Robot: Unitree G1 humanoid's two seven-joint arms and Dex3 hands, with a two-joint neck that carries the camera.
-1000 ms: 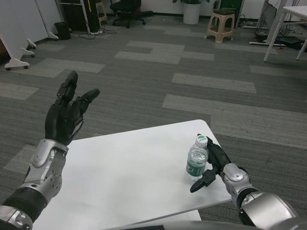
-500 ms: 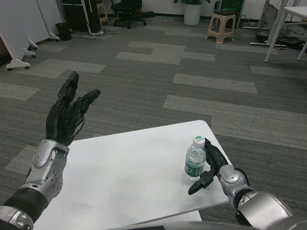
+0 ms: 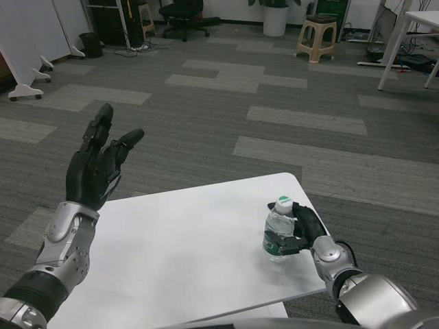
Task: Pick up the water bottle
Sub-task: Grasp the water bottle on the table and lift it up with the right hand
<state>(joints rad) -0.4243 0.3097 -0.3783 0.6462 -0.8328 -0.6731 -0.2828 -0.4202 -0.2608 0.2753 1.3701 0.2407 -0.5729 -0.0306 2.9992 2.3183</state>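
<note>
Water bottle (image 3: pixel 280 229) upright on the white table (image 3: pixel 178 253), near its right edge. Right hand (image 3: pixel 302 229) wrapped around the bottle's body. Left hand (image 3: pixel 96 164) raised above the table's left edge, fingers spread, holding nothing.

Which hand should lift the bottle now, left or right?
Right. The right hand already has its fingers wrapped around the water bottle standing near the table's right edge. The left hand is raised open, well away on the far left.
</note>
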